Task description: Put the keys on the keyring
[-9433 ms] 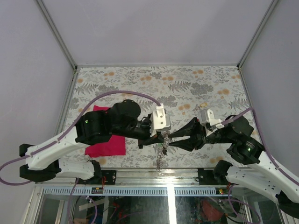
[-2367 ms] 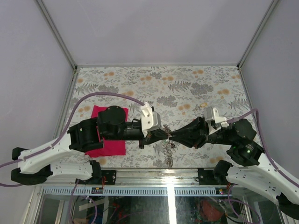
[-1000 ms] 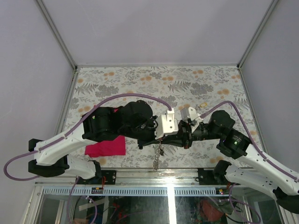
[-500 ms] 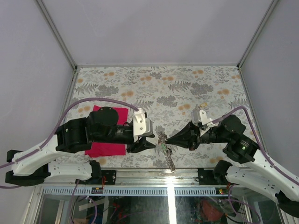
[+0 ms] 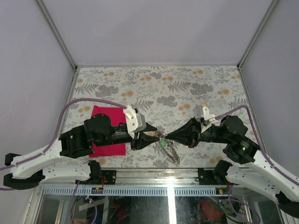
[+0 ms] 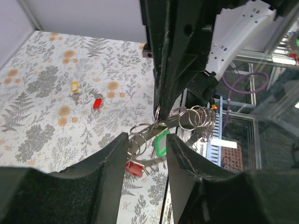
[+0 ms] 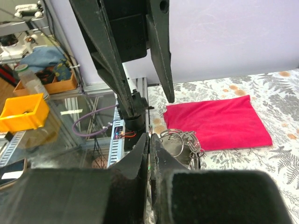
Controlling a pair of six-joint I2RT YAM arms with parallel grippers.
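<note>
Soft, even light falls from above on the flowered table, and the shadows under the arms are faint. Close to each wrist camera, the left gripper and right gripper look dark and blurry. The glass panel at the near edge shines.

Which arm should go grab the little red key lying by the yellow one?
Probably the left arm: the left gripper is open and empty, while the right gripper is shut on the keyring. The red key lies ahead of it in its wrist view.
</note>
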